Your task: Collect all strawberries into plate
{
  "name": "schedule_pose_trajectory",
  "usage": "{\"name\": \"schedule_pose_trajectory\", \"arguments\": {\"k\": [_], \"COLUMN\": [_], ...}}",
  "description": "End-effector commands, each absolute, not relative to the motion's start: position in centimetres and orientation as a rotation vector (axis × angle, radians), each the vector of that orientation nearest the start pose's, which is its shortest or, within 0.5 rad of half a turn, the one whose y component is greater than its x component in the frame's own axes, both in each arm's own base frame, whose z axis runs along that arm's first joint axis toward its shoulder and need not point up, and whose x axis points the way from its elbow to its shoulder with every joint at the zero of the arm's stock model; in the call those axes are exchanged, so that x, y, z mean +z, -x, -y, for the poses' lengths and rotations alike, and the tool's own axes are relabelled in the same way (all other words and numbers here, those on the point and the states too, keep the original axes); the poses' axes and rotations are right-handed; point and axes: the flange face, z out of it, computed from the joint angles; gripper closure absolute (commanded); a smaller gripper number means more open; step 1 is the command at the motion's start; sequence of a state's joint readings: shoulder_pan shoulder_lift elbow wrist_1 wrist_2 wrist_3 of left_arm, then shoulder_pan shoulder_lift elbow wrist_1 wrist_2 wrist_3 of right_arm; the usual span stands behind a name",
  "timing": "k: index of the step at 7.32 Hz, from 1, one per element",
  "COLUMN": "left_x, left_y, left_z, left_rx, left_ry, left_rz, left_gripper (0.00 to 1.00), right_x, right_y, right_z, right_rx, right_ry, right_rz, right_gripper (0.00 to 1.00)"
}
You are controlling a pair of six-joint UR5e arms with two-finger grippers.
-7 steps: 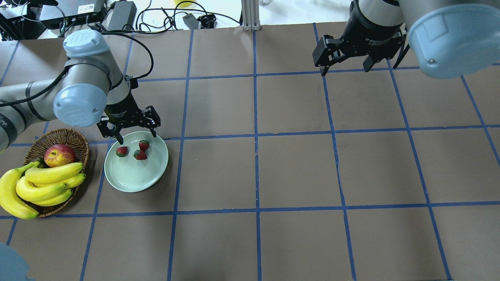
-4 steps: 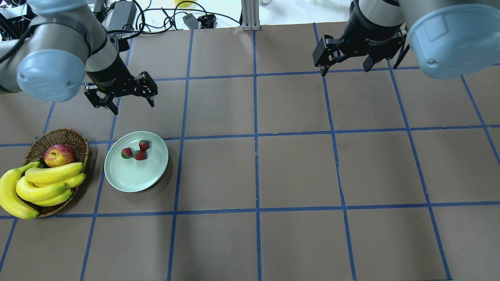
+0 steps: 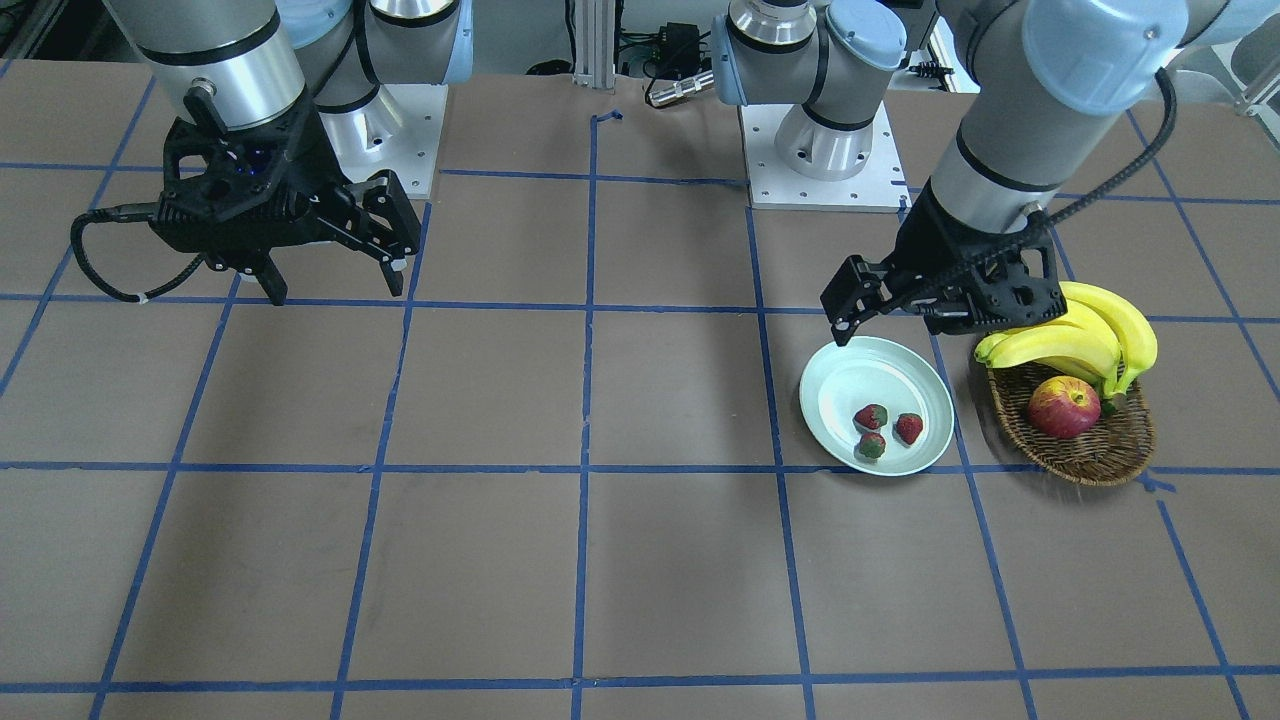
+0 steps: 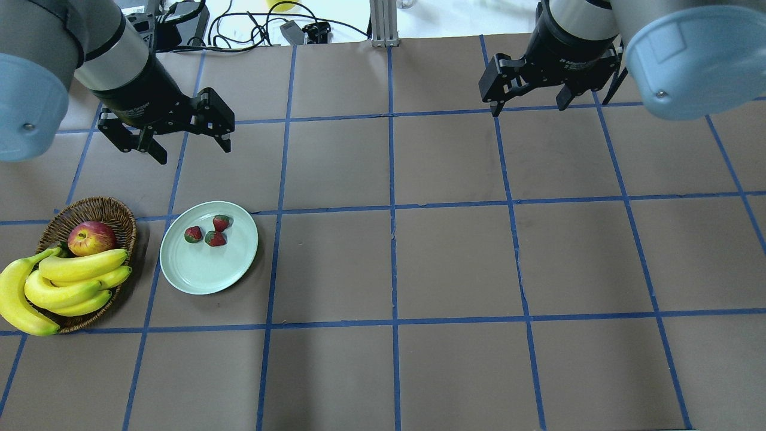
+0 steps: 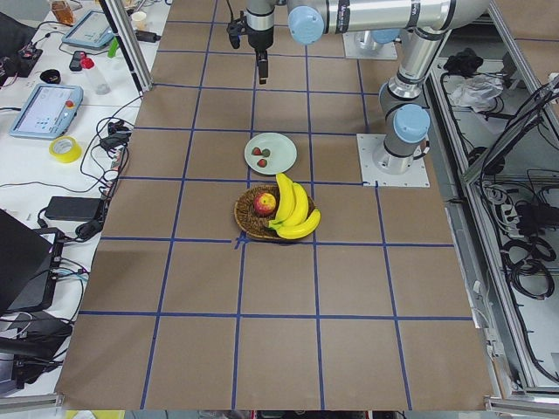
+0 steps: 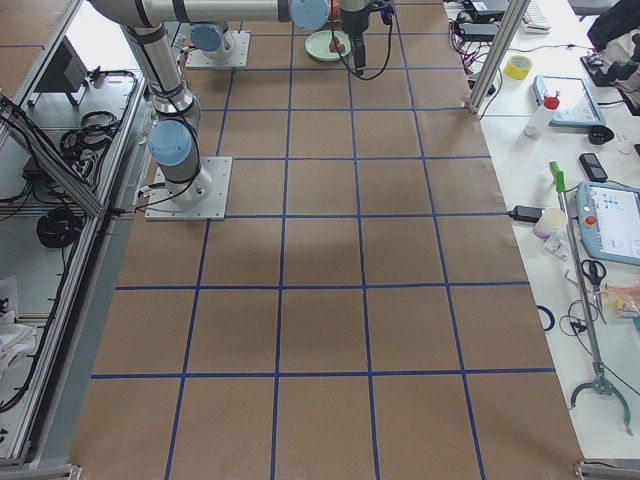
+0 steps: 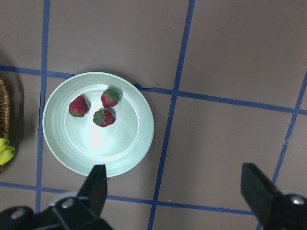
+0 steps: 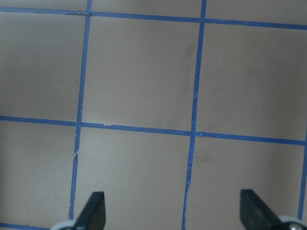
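Observation:
Three small red strawberries (image 4: 193, 234) (image 4: 221, 222) (image 4: 215, 238) lie close together in the far half of the pale mint plate (image 4: 203, 269). They also show in the left wrist view (image 7: 78, 106) and in the front view (image 3: 871, 416). My left gripper (image 4: 192, 151) is open and empty, raised above the table just beyond the plate's far rim. My right gripper (image 4: 529, 108) is open and empty, far off at the back right over bare table.
A brown wicker basket (image 4: 90, 206) stands just left of the plate, holding a red-yellow apple (image 4: 91, 237) and a bunch of bananas (image 4: 72, 278). Blue tape lines grid the brown table. Cables and boxes lie past the far edge.
My left gripper, open throughout, has lifted off the plate and drawn back toward the far left. The strawberries stay in the plate. The right arm has not moved.

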State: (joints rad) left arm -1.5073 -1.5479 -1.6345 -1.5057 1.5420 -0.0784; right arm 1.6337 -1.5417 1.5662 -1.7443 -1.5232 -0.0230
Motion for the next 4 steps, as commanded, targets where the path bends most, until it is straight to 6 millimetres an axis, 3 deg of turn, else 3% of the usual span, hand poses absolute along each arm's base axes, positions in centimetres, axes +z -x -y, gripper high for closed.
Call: {"name": "schedule_pose_trajectory", "arguments": {"k": [1, 4], "left_x": [49.67, 49.82], "left_y": [10.53, 10.56], "left_z": [47.59, 47.03], "left_rx": [-0.068, -0.048], "left_ry": [0.215, 0.176], "left_rz": [-3.158, -3.145], "left_gripper": [0.00, 0.00], "right_x": [49.41, 49.41], "right_y": [-17.03, -17.02], "right_z": [50.81, 50.81], "right_rx": [-0.228, -0.228], "right_ry": [0.138, 0.138], "right_rz": [-3.080, -3.081], "right_gripper": [0.00, 0.00]}}
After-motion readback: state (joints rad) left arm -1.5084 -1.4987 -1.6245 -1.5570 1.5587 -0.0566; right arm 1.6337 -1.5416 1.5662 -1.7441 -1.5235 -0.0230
